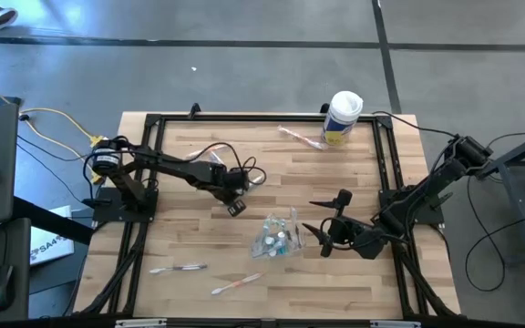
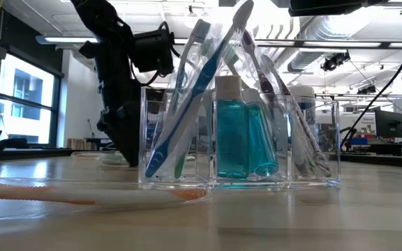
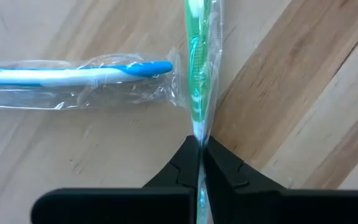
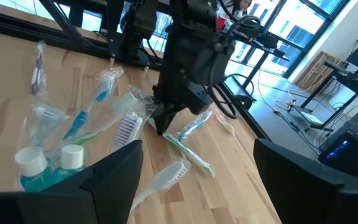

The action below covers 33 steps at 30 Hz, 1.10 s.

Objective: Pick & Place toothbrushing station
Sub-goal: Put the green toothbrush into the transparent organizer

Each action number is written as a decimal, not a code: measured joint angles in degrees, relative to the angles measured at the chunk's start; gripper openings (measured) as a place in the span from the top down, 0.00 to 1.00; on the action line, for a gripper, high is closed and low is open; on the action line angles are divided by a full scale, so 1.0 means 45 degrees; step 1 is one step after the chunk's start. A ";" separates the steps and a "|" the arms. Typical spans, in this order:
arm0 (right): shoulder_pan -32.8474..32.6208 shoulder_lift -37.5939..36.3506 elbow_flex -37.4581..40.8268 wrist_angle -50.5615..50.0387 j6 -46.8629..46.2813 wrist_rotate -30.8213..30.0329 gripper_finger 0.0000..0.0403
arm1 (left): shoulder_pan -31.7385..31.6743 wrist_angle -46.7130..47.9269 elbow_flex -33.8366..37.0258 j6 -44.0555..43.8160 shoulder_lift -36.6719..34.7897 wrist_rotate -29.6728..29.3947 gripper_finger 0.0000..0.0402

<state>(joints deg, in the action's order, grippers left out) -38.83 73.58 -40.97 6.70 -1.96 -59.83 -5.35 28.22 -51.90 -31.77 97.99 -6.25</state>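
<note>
The toothbrushing station (image 1: 276, 239) is a clear plastic holder with pastel toothbrushes and small teal white-capped bottles; it stands on its base on the wooden table, close in the low view (image 2: 243, 139). My left gripper (image 1: 236, 208), left of and beyond the station, is shut on a green wrapped toothbrush (image 3: 197, 74) lying on the table. A blue wrapped toothbrush (image 3: 73, 73) lies beside it. My right gripper (image 1: 315, 219) is open and empty just right of the station, facing it (image 4: 42, 162). My left gripper pinches the green toothbrush by one end (image 3: 199, 134), wrapper included, between its two fingertips. The fingers come from above, slanting down, in line with the brush. The rest of the brush (image 4: 191, 155) lies on the table.
A white canister with a yellow label (image 1: 343, 117) stands at the far edge, with a wrapped toothbrush (image 1: 299, 137) beside it. Two more toothbrushes (image 1: 179, 269) (image 1: 235, 284) lie near the front edge. A black frame (image 1: 153, 123) borders the table.
</note>
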 joint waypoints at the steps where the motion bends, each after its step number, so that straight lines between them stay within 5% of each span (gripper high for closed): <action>1: 0.0000 0.0000 0.0000 -0.0022 0.0000 0.0000 0.26 | 0.0095 0.0030 0.0005 0.0000 -0.0147 -0.0214 0.99; 17: 0.0000 0.0000 0.0000 -0.0115 -0.0195 0.0005 0.26 | 0.3353 0.4910 -0.1848 -0.1336 -0.3135 -0.6621 1.00; 24: 0.0000 -0.0001 0.0000 -0.0194 -0.0238 0.0000 0.26 | 0.5313 0.7714 -0.3283 -0.1049 -0.3228 -1.1216 1.00; 33: 0.0000 0.0000 0.0000 0.0086 -0.0770 0.0130 0.26 | 0.7534 0.7456 -0.4384 0.0954 -0.3226 -1.6153 1.00</action>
<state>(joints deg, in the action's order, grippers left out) -38.83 73.58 -40.97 7.09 -5.42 -59.25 28.56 61.77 -71.63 -27.48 83.47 -78.94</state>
